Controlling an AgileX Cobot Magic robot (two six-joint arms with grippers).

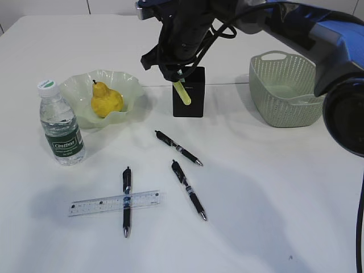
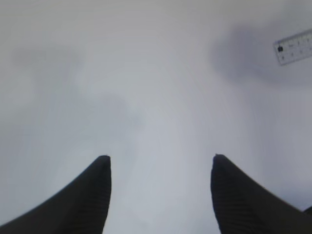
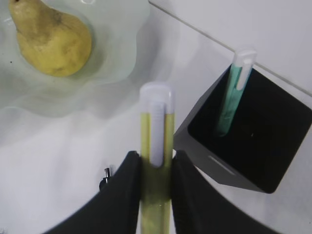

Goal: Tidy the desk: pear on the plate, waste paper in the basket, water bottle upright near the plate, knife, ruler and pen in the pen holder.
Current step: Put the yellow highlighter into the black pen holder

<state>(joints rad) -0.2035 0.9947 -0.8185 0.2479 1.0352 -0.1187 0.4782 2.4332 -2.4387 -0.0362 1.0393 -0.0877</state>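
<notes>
While our right pincer (image 3: 155, 170) is clamped on the yellow-green knife (image 3: 156, 146) just beside the pen holder (image 3: 248, 141), we should carry it over the opening, stand it upright and clear the teal pen (image 3: 233, 97) inside before letting go. Our left pincer (image 2: 161, 165) hangs apart above the bare worktop (image 2: 146, 73). The water bottle (image 1: 60, 125) label reads C'estbon.
</notes>
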